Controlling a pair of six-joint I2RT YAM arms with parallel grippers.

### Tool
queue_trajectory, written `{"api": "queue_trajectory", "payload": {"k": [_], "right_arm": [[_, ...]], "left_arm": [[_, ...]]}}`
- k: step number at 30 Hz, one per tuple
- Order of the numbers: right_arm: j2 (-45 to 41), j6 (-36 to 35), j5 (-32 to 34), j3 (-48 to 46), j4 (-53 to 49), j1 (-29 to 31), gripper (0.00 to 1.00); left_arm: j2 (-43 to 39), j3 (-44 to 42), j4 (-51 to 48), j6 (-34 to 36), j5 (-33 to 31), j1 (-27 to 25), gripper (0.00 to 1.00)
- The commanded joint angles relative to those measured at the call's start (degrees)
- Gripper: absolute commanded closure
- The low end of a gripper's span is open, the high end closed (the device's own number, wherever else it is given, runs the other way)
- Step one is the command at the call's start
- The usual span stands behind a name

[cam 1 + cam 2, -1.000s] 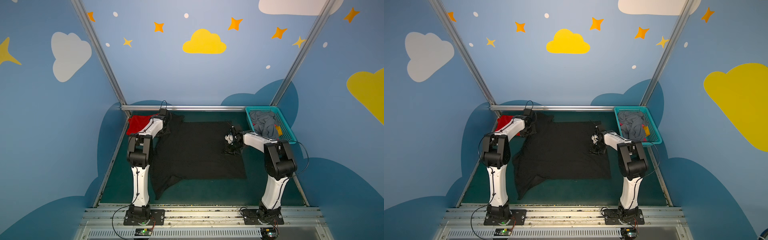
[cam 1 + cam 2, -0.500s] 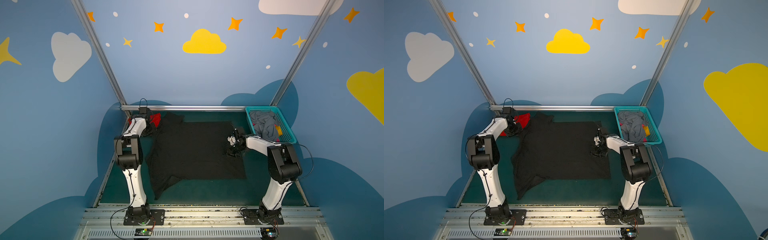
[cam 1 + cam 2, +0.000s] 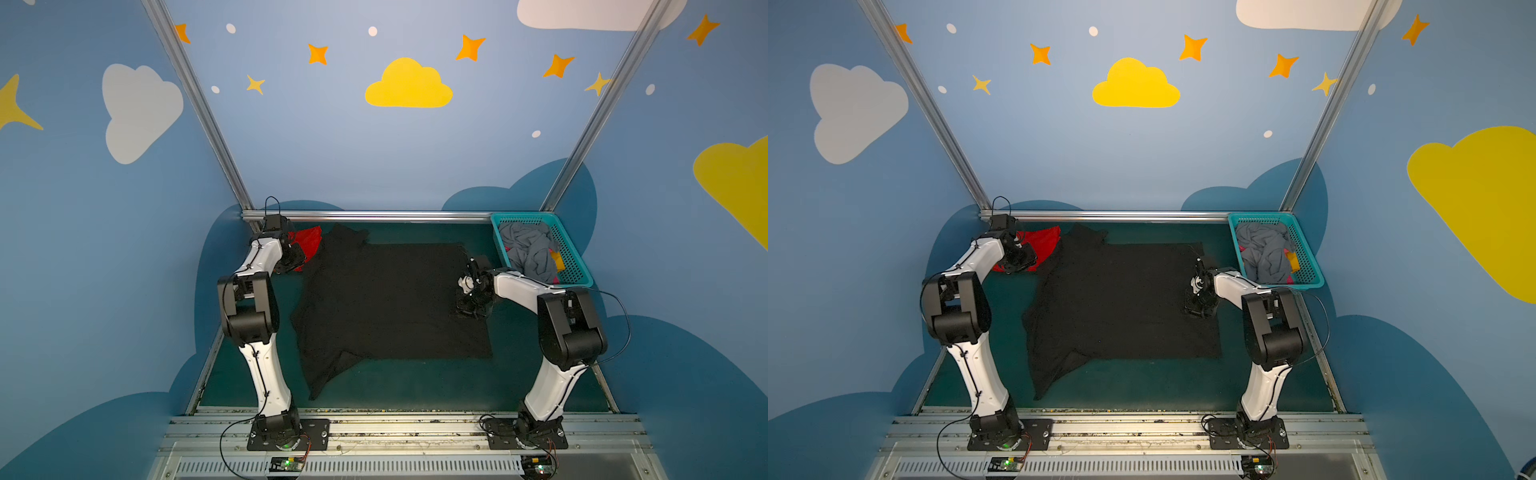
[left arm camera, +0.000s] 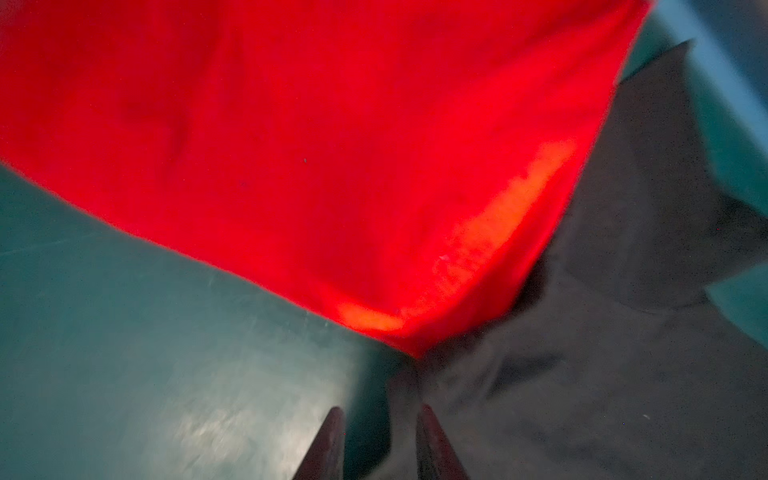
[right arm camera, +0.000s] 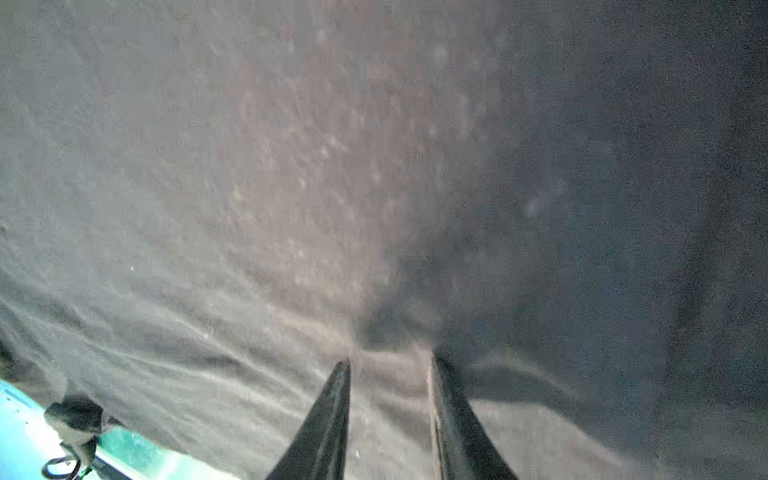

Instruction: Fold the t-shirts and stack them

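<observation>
Cloth covers most of the dark teal tabletop (image 3: 419,386) — a large black cloth t-shirt (image 3: 390,299) lies spread flat across the middle. Its body makes a rough rectangle, with one sleeve trailing toward 7 o'clock and another bunched up at 11 o'clock. Just beside that upper sleeve, at 10 o'clock, sits a bright red cloth t-shirt (image 3: 309,241), folded flat. In the left wrist view its edge meets the black shirt's edge.

The left claw (image 4: 380,415) hovers low at the near side of the red shirt. Its fingers (image 4: 332,444) are parted with nothing between them — bare tabletop and black hem show through the gap.

The right claw (image 5: 388,365) is at the black shirt's 3 o'clock edge, pointing down. Its two fingers (image 5: 328,415) stand apart with their tips on the fabric. Wrinkles run toward the tips, but no fold is visibly pinched.

At 1 o'clock, against the metal back rail (image 3: 374,216), stands a teal plastic mesh basket (image 3: 575,270). It holds a rumpled grey garment (image 3: 528,253) with bits of yellow and pink cloth beside it.
</observation>
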Motion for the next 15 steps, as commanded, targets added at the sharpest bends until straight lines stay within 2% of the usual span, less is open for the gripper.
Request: {"api": "queue_trajectory", "payload": {"k": [1,6,9,12,15], "right_arm": [[-3.67,-1.26,-0.77,2.32,-3.23,0.56,0.65],[-6.32,-1.89,-2.80,4.05,-3.01,2.13,0.65],[-7.94,-2.23,-3.78,4.33,-3.07,3.18,0.64],[-10.04,-2.34,-4.48,3.93,-3.02,4.18,0.64],[-12.87,-1.77,-6.31,2.88,-2.21,5.70,0.64]], "left_arm": [[-10.64,-2.43,-1.11,-1.36,-3.25,-3.18,0.68],[-21.16,-13.00,-6.10,-4.29,-4.85,-12.30,0.66],[-24.11,-19.85,-9.52,-7.42,-4.09,-18.16,0.66],[-26.50,-26.65,-9.83,-10.64,-1.51,-23.55,0.70],[-28.74,-32.06,-9.94,-13.11,-1.87,-27.84,0.71]]}}
